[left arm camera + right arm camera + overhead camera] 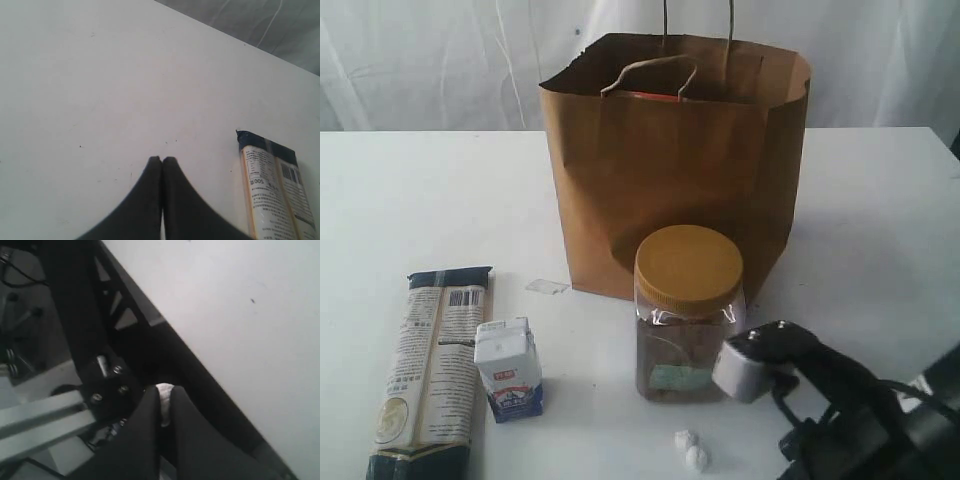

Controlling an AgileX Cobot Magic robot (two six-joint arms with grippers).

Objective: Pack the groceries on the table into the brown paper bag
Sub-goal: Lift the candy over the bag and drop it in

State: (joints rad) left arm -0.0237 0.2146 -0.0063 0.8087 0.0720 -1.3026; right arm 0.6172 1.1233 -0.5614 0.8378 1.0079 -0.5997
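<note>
The brown paper bag (pixel 680 160) stands open at the back of the table (pixel 880 220), with something red-orange showing inside its rim. In front of it stands the yellow-lidded clear jar (pixel 688 310). At the left lie the dark-blue pasta packet (pixel 430 370) and the small white carton (pixel 508 368). Two small white wrapped pieces (pixel 691 449) lie near the front edge. My right gripper (pixel 165 390) is shut on another white wrapped piece (pixel 164 402), off the table's edge. My left gripper (pixel 162 159) is shut and empty above bare tabletop, beside the pasta packet (pixel 275 190).
My right arm (pixel 840 400) reaches in at the front right, close to the jar. A small clear scrap (pixel 547 287) lies left of the bag's base. Below the table edge (pixel 200 360) sits a dark metal frame (pixel 45 415).
</note>
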